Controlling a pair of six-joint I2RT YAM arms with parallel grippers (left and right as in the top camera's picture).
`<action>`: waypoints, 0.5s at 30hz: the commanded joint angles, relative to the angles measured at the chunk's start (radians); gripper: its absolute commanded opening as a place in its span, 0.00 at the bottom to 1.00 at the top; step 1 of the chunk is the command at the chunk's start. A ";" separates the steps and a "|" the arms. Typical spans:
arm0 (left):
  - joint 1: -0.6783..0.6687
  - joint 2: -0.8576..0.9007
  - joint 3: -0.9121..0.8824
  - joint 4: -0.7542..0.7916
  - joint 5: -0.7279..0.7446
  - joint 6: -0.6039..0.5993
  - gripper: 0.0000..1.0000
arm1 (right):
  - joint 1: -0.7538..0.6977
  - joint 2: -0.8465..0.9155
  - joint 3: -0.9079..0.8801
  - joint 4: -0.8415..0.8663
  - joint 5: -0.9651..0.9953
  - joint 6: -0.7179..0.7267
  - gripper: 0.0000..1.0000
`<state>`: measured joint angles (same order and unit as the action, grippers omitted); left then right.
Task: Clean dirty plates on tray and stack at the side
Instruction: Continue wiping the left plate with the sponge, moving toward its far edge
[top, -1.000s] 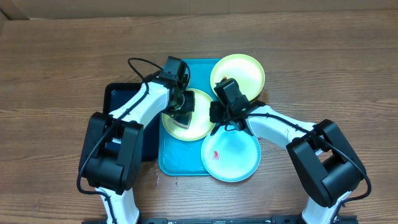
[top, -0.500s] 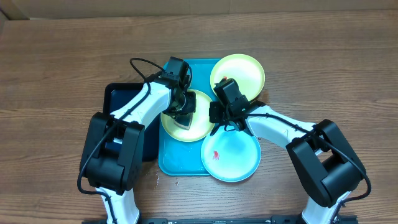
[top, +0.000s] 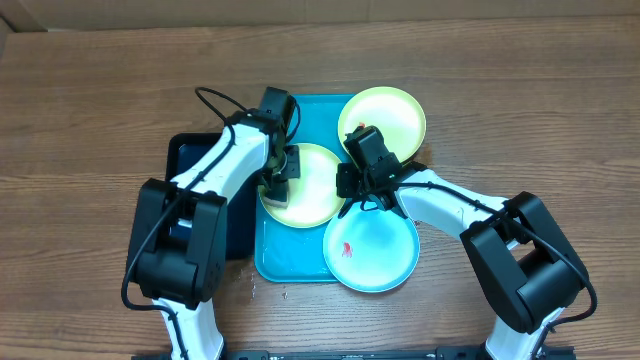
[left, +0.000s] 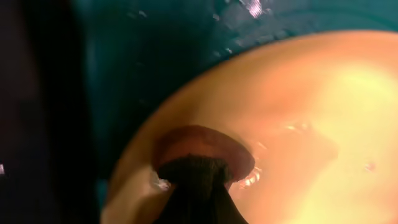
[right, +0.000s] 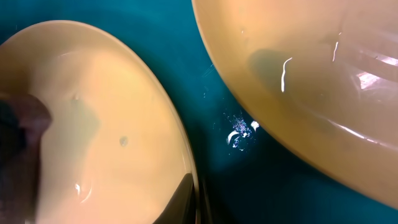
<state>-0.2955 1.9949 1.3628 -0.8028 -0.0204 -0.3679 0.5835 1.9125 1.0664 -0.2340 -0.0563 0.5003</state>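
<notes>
Pressing a brownish pad (left: 205, 152), clenched in the left jaws, on the middle lime-green plate (top: 315, 195) at the turquoise tray's (top: 285, 255) centre. Grasping this plate's right rim with the right jaws. Leaving the other lime-green plate (top: 395, 115) and the light-blue plate (top: 385, 255) overhanging the tray's right edge.

I find the tray (top: 285, 262) at frame centre. The middle plate (top: 312, 195) lies on it. The upper plate (top: 390, 115) overhangs its upper-right corner and the lower plate (top: 375, 255) its lower-right edge. A smaller tray (top: 187, 155) lies just beside its left edge.
</notes>
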 joint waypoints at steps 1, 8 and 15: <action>0.008 0.019 0.054 -0.006 -0.073 -0.012 0.04 | 0.005 0.013 0.023 -0.004 -0.005 0.002 0.04; 0.003 0.018 0.137 -0.066 0.000 0.032 0.04 | 0.005 0.013 0.023 -0.004 -0.005 0.002 0.04; 0.001 -0.043 0.282 -0.169 -0.024 0.066 0.04 | 0.005 0.013 0.023 -0.004 -0.005 0.002 0.04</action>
<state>-0.2928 1.9987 1.5852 -0.9604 -0.0315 -0.3370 0.5835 1.9125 1.0668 -0.2348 -0.0570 0.5007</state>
